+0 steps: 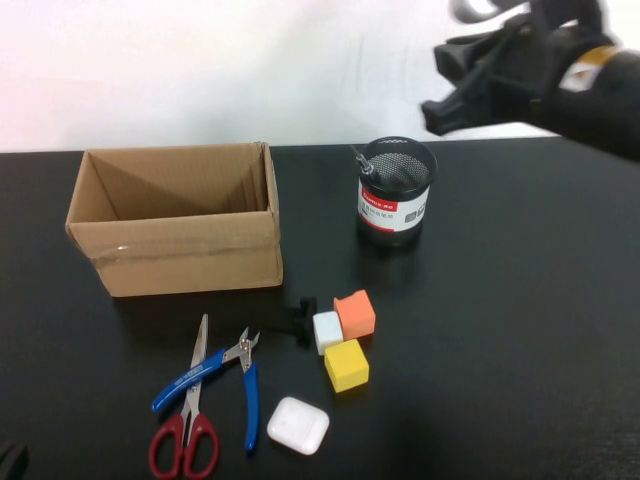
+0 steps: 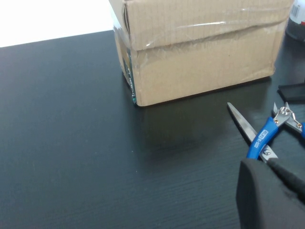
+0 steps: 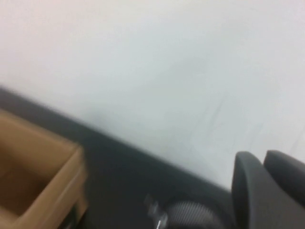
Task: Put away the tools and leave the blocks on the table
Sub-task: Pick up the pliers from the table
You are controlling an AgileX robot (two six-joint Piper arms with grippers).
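Note:
The red-handled scissors and the blue-handled pliers lie crossed on the black table, near its front left. A slim tool with a metal tip stands in the black mesh cup. The orange block, white block and yellow block sit clustered mid-table. My right gripper hangs shut and empty, high above and to the right of the cup. My left gripper hangs shut at the front left, above the table and well left of the pliers and scissors.
An open cardboard box stands at the back left. A white rounded case lies in front of the blocks. A small black knob piece sits just left of the white block.

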